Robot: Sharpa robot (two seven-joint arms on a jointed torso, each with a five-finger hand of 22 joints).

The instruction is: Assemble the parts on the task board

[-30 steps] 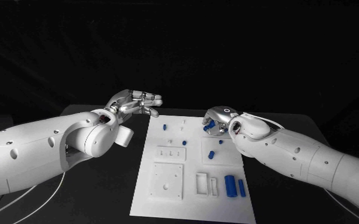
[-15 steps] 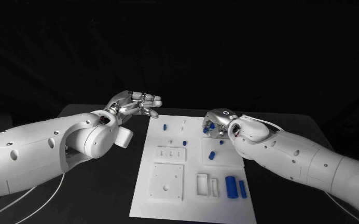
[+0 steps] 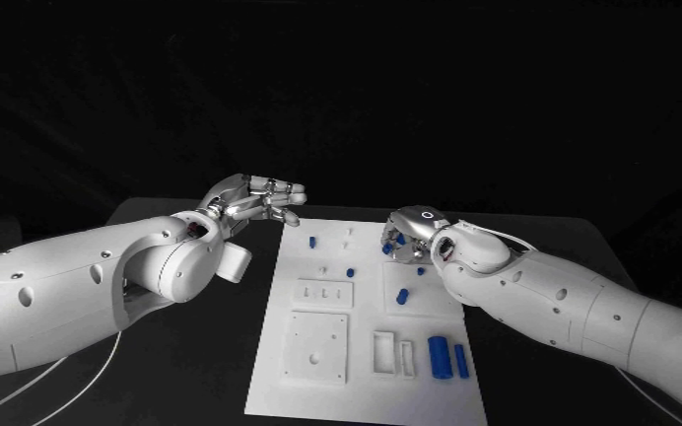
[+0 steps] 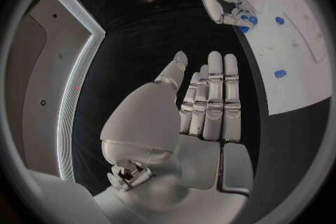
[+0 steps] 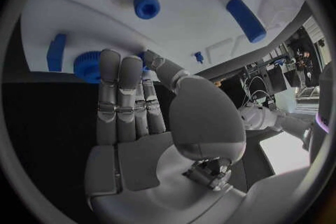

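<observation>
A black table [image 3: 185, 347] carries the white task board [image 3: 363, 347], with blue parts [image 3: 440, 354] scattered over it. The right hand [image 3: 408, 232] reaches over the board's far right corner, fingertips [image 5: 111, 61] touching a round blue part [image 5: 87, 65]; whether it grips it, I cannot tell. It seems to be picking up, and needs a firm pinch next. The left hand [image 3: 257, 196] hovers empty, fingers straight.

Right hand [image 3: 412, 232] sits slightly farther along the board [image 3: 320, 367], toward its far edge and the left hand [image 3: 260, 196], fingers now touching a blue round part [image 5: 89, 65]; left hand's fingers curl no more than before.
</observation>
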